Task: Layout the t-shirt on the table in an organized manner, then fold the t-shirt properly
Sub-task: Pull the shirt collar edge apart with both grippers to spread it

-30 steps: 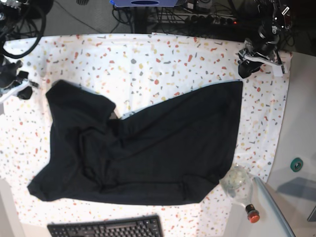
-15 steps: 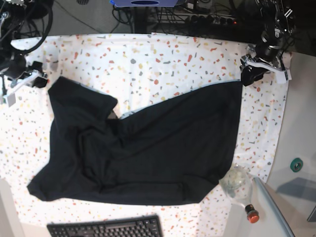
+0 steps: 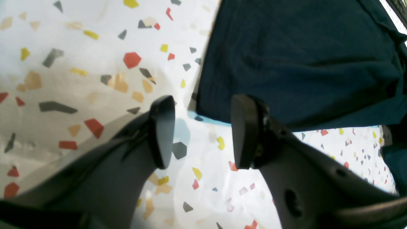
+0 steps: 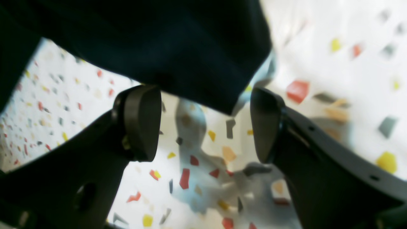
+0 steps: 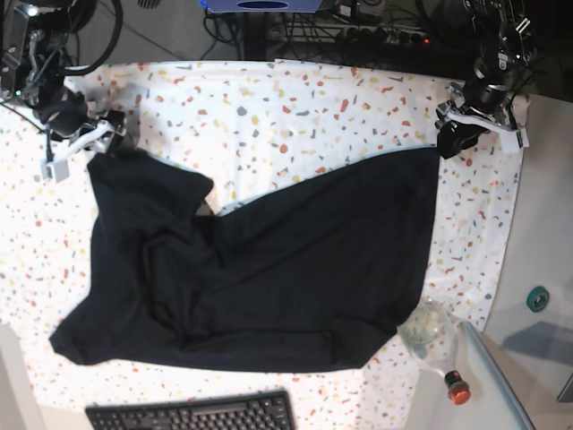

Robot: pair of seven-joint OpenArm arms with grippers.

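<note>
Right pincer [image 5: 106, 136] now at t-shirt [image 5: 269, 260] corner, both pincers agape, empty; shirt lengthwise across table [image 5: 295, 107].

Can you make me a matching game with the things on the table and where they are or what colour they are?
Things:
1. t-shirt
2. keyboard
3. bottle
4. left gripper

Descriptions:
A. jaws open by a shirt corner
B. clear, with a red cap
C. at the table's near edge
D. big black cloth in the middle

Pairs: 1-D, 2-C, 3-B, 4-A
</note>
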